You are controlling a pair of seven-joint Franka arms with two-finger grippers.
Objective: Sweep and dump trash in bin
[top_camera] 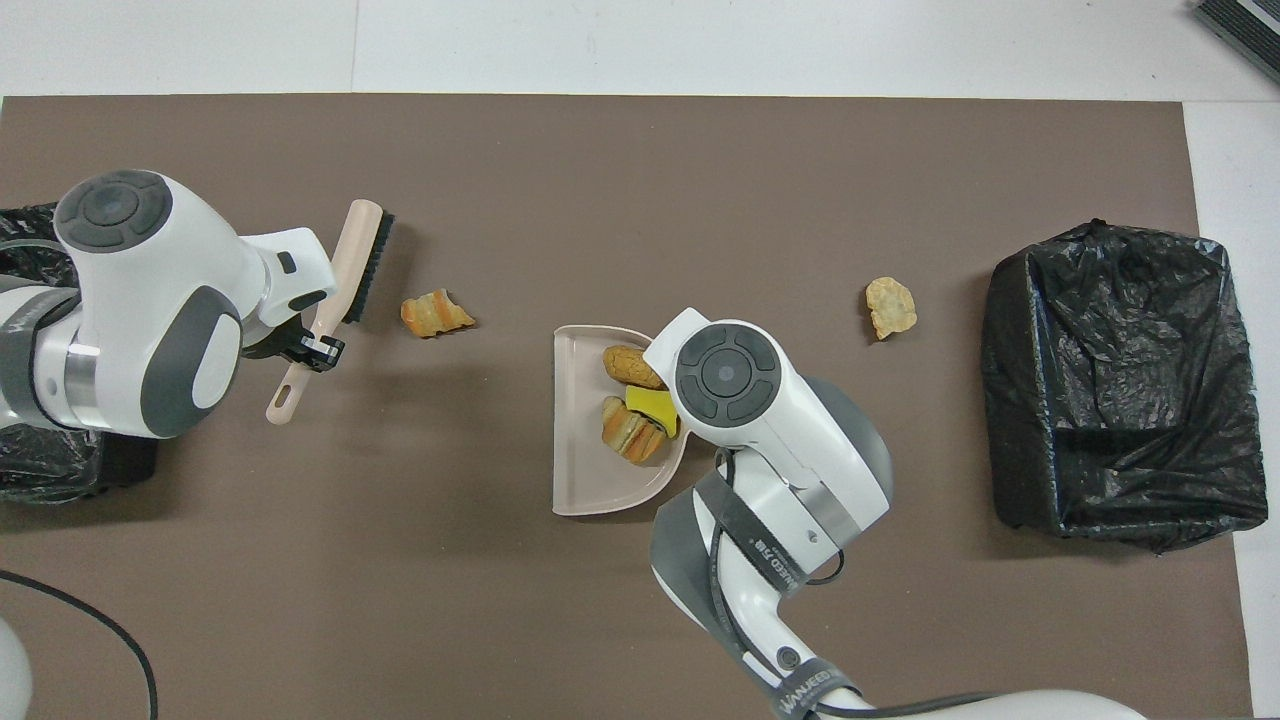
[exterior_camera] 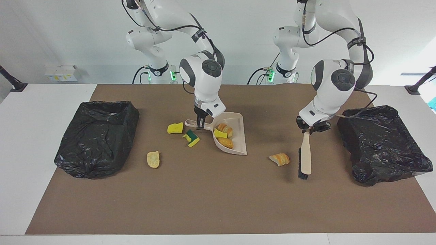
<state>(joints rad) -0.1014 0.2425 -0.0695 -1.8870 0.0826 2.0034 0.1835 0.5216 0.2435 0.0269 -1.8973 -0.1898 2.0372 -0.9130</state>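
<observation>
- While three scraps already lie in the dustpan (exterior_camera: 235,143), four pieces of trash remain on the worktop (exterior_camera: 218,204): a bread piece (exterior_camera: 279,159) near the brush (exterior_camera: 305,160), two sponge chunks (exterior_camera: 175,128) beside the pan's handle, another bread piece (exterior_camera: 153,159).
- Left gripper (exterior_camera: 310,128) is clamped on the brush handle; right gripper (exterior_camera: 200,123) is clamped on the dustpan handle.
- Nothing dumped yet; black-lined bins (exterior_camera: 97,136) stand at both ends, unobstructed.

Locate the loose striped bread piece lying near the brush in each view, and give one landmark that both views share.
Facing view: striped bread piece lies on the mat between the dustpan and the brush.
Overhead view: same piece, again between brush and dustpan.
Shared landmark: the dustpan.
</observation>
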